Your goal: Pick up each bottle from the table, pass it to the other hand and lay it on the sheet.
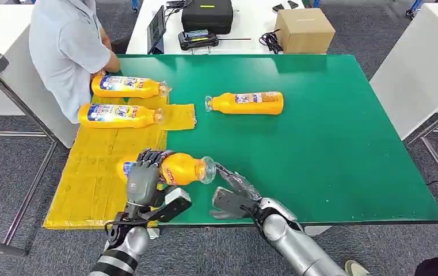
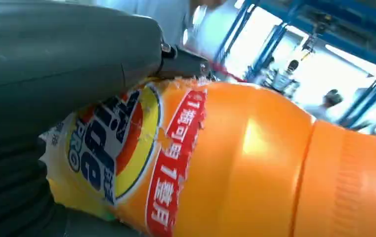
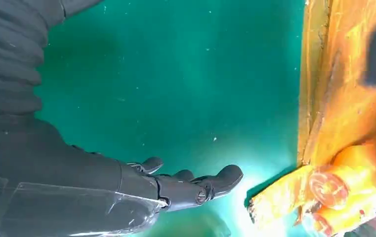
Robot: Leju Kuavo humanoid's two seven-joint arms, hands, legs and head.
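Note:
My left hand (image 1: pixel 145 172) grips an orange bottle (image 1: pixel 177 168) around its labelled body, holding it sideways over the right edge of the yellow sheet (image 1: pixel 98 178), neck pointing right. In the left wrist view that bottle (image 2: pixel 235 163) shows close up against my grey hand (image 2: pixel 62 64). My right hand (image 1: pixel 232 195) hovers open just right of the bottle's neck, fingers spread over the green table (image 1: pixel 320 132); its fingers (image 3: pixel 210 182) hold nothing. Two orange bottles (image 1: pixel 125 86) (image 1: pixel 118 115) lie on the sheet's far end. Another bottle (image 1: pixel 246 103) lies on the table mid-way.
A person (image 1: pixel 67 52) in a light shirt stands at the table's far left corner, by the sheet. Beyond the green table are a cardboard box (image 1: pixel 304 30), a black case (image 1: pixel 207 15) and cables on a white table.

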